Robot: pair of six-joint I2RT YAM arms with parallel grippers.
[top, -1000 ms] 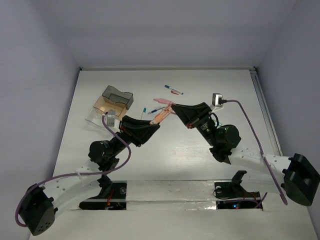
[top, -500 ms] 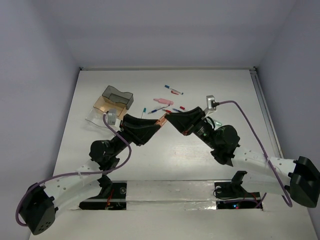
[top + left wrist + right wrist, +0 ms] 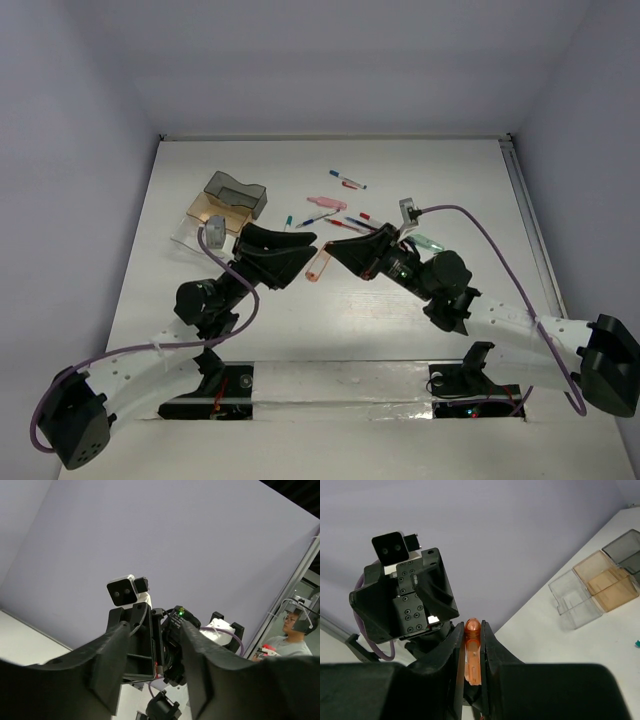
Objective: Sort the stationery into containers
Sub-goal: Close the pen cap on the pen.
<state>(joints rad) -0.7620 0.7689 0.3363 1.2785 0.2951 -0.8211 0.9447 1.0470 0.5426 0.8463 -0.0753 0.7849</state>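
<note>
Orange pen (image 3: 472, 655) clamped in right gripper (image 3: 471, 626) at mid-frame; left gripper (image 3: 153, 630) apart, empty. Next, probably a handover to the left gripper.

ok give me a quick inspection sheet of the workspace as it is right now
surface: white table
job's things: orange pen in the right gripper; loose pens lying far middle; dark grey tray, tan tray and clear tray clustered far left
clutter: nothing seen
grippers: left gripper open, nothing between its fingers; right gripper shut on the orange pen; the two face each other mid-table
cables: purple cable looping off each arm
surroundings: plain walls around the table; a person in a headset shows in the left wrist view
</note>
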